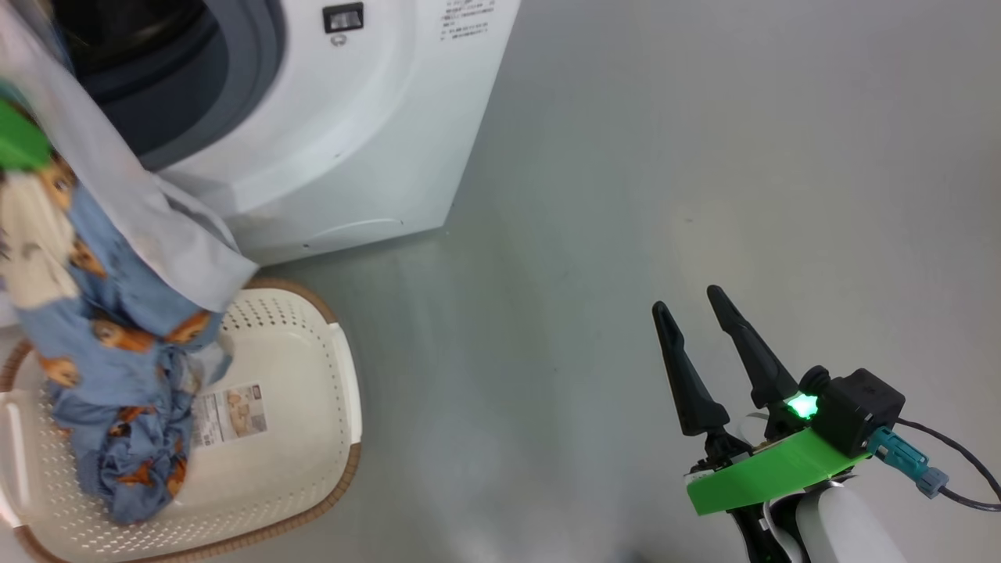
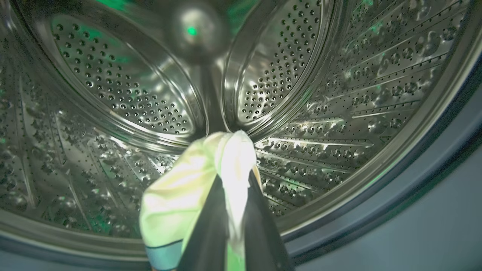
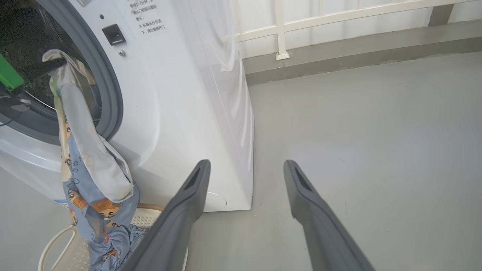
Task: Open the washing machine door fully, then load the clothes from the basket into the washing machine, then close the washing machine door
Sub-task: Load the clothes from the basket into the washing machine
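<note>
The white washing machine [image 1: 352, 141] stands with its mouth uncovered; the washing machine door is out of view. My left gripper [image 2: 237, 180] is at the mouth of the steel drum [image 2: 339, 94], shut on a cream and white fold of the clothes [image 2: 180, 188]. From that grip the clothes [image 1: 117, 336], light blue with orange bears, hang down the machine's front, and their lower end lies in the cream basket [image 1: 313, 407] on the floor. My right gripper [image 1: 688, 301] is open and holds nothing, low over the floor to the right of the machine.
Grey floor [image 1: 665, 156] stretches open to the right of the machine. In the right wrist view a white railing [image 3: 278, 30] on a low kerb runs behind the machine. The grey gasket [image 3: 113, 86] rings the drum mouth.
</note>
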Controlling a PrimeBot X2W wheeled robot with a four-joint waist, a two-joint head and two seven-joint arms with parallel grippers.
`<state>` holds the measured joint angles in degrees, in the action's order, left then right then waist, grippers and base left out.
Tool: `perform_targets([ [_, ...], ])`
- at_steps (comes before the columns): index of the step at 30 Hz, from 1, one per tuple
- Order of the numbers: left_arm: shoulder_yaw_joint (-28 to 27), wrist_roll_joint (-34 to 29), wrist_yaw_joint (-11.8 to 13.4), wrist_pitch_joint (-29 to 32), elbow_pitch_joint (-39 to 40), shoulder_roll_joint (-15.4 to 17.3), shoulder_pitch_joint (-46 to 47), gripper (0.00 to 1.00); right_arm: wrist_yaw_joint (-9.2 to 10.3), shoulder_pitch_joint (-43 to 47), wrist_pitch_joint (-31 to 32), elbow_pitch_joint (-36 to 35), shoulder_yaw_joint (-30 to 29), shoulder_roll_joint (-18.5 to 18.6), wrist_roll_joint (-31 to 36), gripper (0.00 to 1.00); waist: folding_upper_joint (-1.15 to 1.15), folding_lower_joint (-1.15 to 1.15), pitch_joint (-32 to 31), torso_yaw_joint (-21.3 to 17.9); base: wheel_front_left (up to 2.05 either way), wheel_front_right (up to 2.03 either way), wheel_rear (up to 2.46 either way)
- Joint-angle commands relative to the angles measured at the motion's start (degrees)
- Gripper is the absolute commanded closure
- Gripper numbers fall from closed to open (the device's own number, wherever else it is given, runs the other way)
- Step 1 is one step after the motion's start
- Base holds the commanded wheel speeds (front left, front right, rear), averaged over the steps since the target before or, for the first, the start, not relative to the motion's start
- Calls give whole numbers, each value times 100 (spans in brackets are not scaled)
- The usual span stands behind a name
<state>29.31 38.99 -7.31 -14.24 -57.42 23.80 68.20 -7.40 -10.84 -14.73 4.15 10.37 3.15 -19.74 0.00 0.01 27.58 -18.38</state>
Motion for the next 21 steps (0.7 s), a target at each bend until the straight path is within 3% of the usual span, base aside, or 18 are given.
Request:
perform_targets([
  [1,-189,-68,-17,-67,182,325,303,100,-9,-46,-27,-158,132,-20,22,0,0,0,104,-58,0,0,0],
  [9,-1358,-924,206,-74,1482,354,394,100,-9,-144,-27,-263,186,-25,-106,0,0,0,332,-110,0,0,0],
  [17,-1430,-1318,25,-75,865,106,134,100,-9,-197,-27,-271,261,-26,-166,0,0,0,378,-127,0,0,0],
  [18,-1409,-1326,15,-75,746,90,157,92,-9,-199,-27,-271,266,-26,-167,0,0,0,380,-125,0,0,0],
  [19,-1394,-1331,7,-75,646,76,194,74,-9,-202,-27,-272,267,-26,-168,0,0,0,383,-123,0,0,0],
  [20,-1386,-1320,1,-75,536,58,232,45,-9,-204,-27,-272,265,-26,-167,0,0,0,383,-119,0,0,0],
  [21,-1361,-1321,-3,-75,437,44,278,0,-9,-206,-27,-273,263,-26,-166,0,0,0,385,-114,0,0,0],
])
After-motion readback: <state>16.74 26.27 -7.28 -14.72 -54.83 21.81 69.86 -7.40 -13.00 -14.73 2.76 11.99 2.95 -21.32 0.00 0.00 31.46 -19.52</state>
